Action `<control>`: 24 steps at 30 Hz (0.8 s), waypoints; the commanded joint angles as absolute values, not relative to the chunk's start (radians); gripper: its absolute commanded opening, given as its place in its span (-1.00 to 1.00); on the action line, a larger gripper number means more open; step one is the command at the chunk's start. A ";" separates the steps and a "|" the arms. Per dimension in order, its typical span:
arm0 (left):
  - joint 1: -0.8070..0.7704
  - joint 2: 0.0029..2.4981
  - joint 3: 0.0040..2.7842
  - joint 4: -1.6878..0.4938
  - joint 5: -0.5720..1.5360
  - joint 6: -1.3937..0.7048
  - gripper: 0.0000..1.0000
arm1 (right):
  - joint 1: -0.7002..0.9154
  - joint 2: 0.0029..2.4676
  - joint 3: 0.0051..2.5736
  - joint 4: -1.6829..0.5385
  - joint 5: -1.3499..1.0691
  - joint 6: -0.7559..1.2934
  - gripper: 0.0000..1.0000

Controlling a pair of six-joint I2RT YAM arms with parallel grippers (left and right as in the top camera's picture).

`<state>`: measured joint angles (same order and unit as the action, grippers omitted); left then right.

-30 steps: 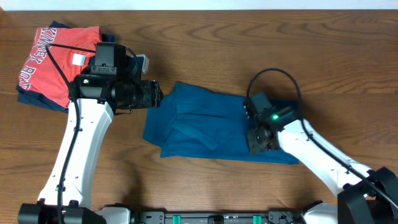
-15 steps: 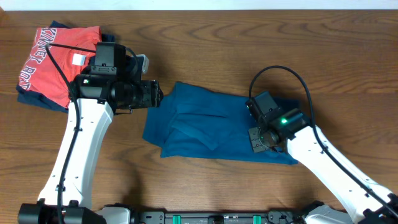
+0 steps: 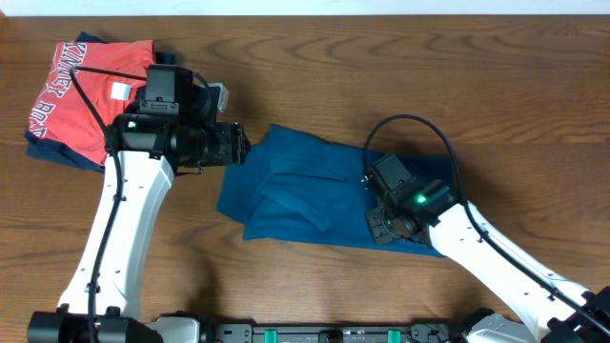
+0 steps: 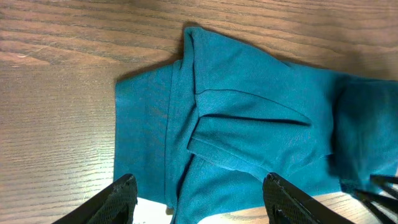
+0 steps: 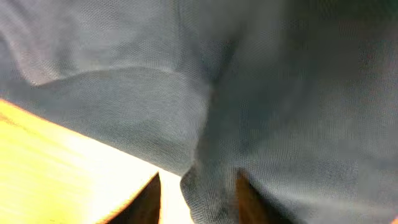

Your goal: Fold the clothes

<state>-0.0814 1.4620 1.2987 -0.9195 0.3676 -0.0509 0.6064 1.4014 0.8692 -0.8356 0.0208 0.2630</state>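
Observation:
The clothes (image 3: 295, 191), one plain deep-blue garment, lie loosely folded in the middle of the table. My left gripper (image 3: 240, 145) hovers open just over the garment's left end; in the left wrist view its fingers (image 4: 124, 190) stand wide apart above the blue fabric (image 4: 249, 112). My right gripper (image 3: 381, 227) is down on the garment's right front part. In the right wrist view a fold of the fabric (image 5: 280, 93) lies between its parted fingers (image 5: 152, 193), with bright table showing beside one finger. The right gripper (image 5: 196, 186) is not clamped on it.
A folded red T-shirt (image 3: 86, 90) with white lettering lies on a dark navy piece (image 3: 57, 157) at the back left corner. Brown wooden table (image 3: 496, 76) surrounds the garment. The right arm's cable (image 3: 419, 124) loops over the garment's right end.
My right gripper slid left along the garment's front right part, closed, then parted its jaws again. The garment's right end shifted slightly left. The left arm stayed put.

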 commanded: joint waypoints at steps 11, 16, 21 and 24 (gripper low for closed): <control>-0.082 1.461 1.313 -0.929 0.370 -0.037 0.32 | 0.400 1.349 0.941 -0.629 0.051 0.460 -0.83; -0.082 1.462 1.313 -0.934 0.371 -0.037 0.32 | 0.313 1.451 0.939 -0.614 -0.014 0.475 -0.97; -0.082 1.462 1.313 -0.934 0.371 -0.038 0.33 | 0.308 1.616 0.939 -0.556 -0.073 0.475 -0.97; -0.082 1.462 1.313 -0.935 0.371 -0.038 0.32 | 0.308 1.707 0.939 -0.485 -0.085 0.475 -0.97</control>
